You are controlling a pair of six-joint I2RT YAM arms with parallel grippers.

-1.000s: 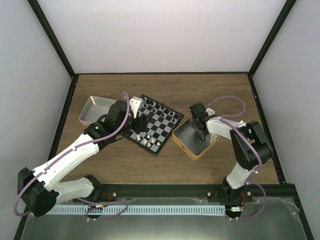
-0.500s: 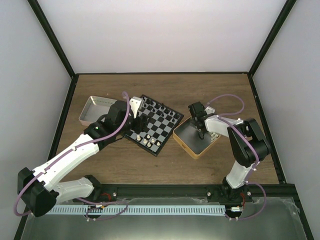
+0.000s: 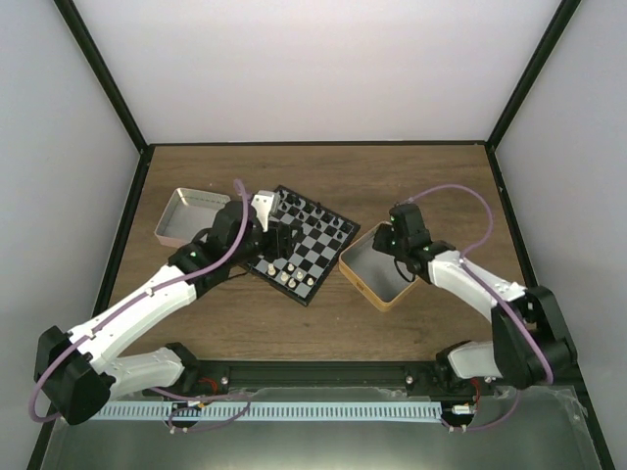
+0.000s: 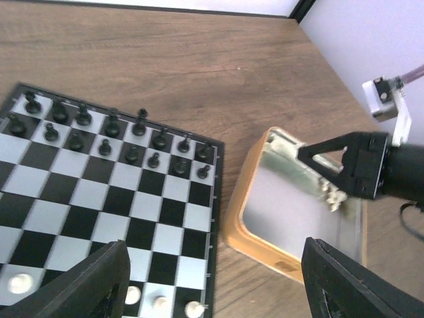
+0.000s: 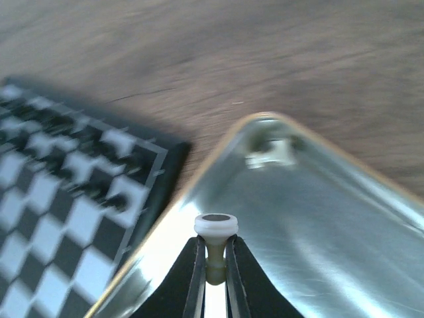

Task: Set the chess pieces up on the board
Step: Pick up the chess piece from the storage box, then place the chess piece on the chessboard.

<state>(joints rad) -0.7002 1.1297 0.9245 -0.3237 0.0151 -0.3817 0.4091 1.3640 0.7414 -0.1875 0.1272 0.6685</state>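
The board (image 3: 319, 251) lies left of centre, and its light and dark squares (image 4: 142, 232) fill the left half of the left wrist view. Black figures (image 4: 106, 132) line its far two rows. A few cream-white chess pieces (image 4: 161, 303) stand on its near edge (image 3: 286, 279). My left gripper (image 3: 277, 241) hovers open over that near part, its gripper midpoint (image 4: 218, 291) above the board. My right gripper (image 3: 395, 257) is above the orange-rimmed tin (image 3: 358, 279), shut (image 5: 215, 248) on a cream-white chess piece (image 5: 216, 227) held base-up.
A silver tin (image 3: 186, 217) sits at the back left, beside the left arm. The orange-rimmed tin (image 4: 246, 205) almost touches the board's right side. Black frame posts and white walls close in the table on three sides.
My right gripper closed on a cream piece inside the orange-rimmed tin and the right arm's elbow swung out to the right. The left gripper shifted only slightly.
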